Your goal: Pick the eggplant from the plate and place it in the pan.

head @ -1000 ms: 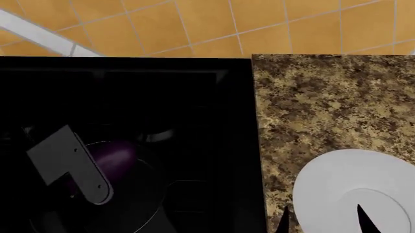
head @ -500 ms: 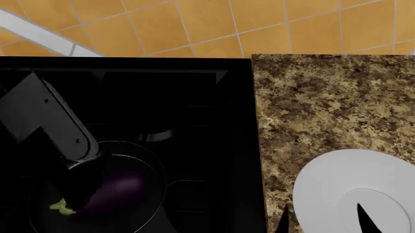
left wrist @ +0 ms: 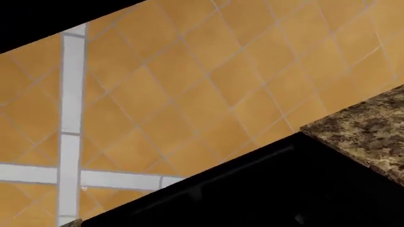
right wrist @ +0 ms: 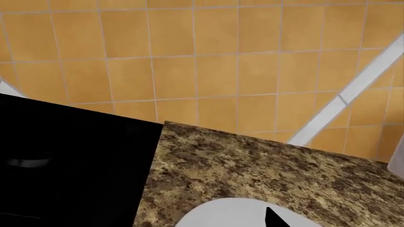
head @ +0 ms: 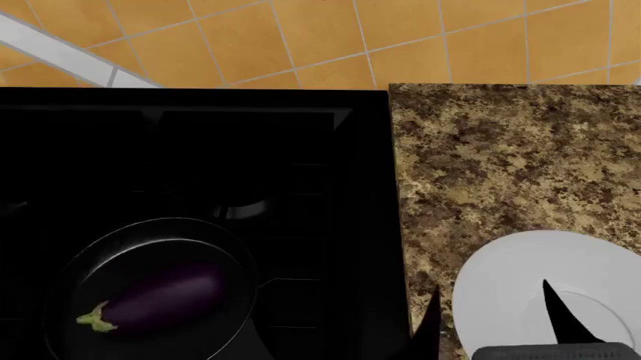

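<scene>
The dark purple eggplant (head: 165,296) lies inside the black pan (head: 95,259) at the lower left of the head view, its green stem cap pointing left. The white plate (head: 501,277) sits on the counter at the lower right with nothing on it; it also shows in the right wrist view (right wrist: 215,215). My right gripper (head: 493,322) hovers over the plate, open and empty, its two black fingertips spread wide; one fingertip (right wrist: 273,218) shows in the right wrist view. My left gripper shows in no view.
The pan rests on a black stovetop (head: 200,150). A speckled brown granite counter (head: 501,150) lies to its right. Orange wall tiles (head: 300,37) lie beyond the far edge.
My left arm has lifted off the pan and left the head view to the left, leaving the eggplant lying in the pan. My right gripper has edged forward over the plate.
</scene>
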